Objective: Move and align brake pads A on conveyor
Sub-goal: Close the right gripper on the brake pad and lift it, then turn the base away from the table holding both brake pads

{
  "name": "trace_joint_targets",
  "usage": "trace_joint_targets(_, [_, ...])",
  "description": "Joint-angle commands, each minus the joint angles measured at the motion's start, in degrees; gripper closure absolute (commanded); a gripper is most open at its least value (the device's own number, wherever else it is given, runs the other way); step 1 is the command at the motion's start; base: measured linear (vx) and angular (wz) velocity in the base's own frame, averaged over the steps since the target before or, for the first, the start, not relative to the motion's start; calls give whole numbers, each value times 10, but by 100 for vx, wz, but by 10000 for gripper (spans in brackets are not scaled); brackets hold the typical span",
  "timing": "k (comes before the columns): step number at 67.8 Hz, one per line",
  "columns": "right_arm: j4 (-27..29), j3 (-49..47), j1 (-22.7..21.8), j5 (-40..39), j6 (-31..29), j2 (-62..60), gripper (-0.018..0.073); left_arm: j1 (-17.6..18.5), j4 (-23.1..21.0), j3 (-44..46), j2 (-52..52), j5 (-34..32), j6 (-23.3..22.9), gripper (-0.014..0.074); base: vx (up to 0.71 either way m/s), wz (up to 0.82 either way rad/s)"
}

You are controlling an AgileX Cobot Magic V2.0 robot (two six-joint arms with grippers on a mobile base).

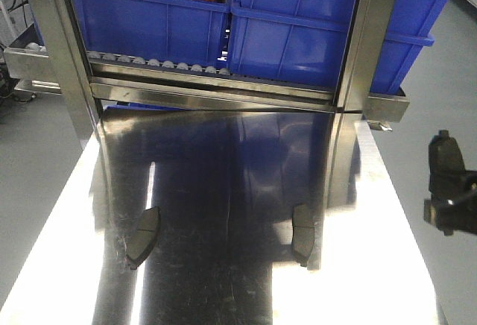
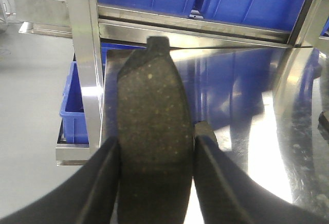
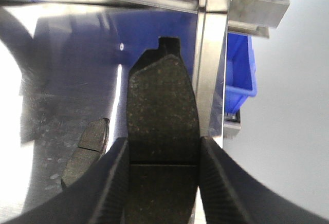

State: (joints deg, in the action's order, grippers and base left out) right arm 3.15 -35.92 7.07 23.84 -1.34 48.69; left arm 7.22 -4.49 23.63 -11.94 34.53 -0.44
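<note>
Closest in, black left gripper (image 2: 157, 144) clenched on a flat, speckled dark-grey brake pad (image 2: 154, 100), by the left edge of the shiny steel table (image 2: 247, 111). Lying flat on the table: a left loose pad (image 1: 143, 237) toward the left edge, a right loose pad (image 1: 302, 234) right of centre. Black right gripper (image 3: 163, 149) grasping a grooved dark pad (image 3: 162, 100), by the right edge.

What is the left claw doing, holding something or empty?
Holding. The left gripper is shut on a brake pad, its fingers pressing the pad's two long edges.
</note>
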Motion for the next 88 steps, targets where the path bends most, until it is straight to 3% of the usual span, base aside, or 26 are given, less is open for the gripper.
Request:
trace_joint_targets(1, [0,26,-1,-82,-6,-51,564,2,-6,15,-6,-52,-6,603,0,0])
trace_joint_targets(17, [31,96,-1,-83,-6,-164,564,2,-6,15,-6,-52,-6,603,0,0])
trace_joint_targets(35, [30,123,-1,-81,-6,-260,564,2,-6,15,-6,-52,-6,603,0,0])
trace_joint_targets(88, [30,123,-1,-79,-5,-268,564,2,-6,15,-6,-52,-6,603,0,0])
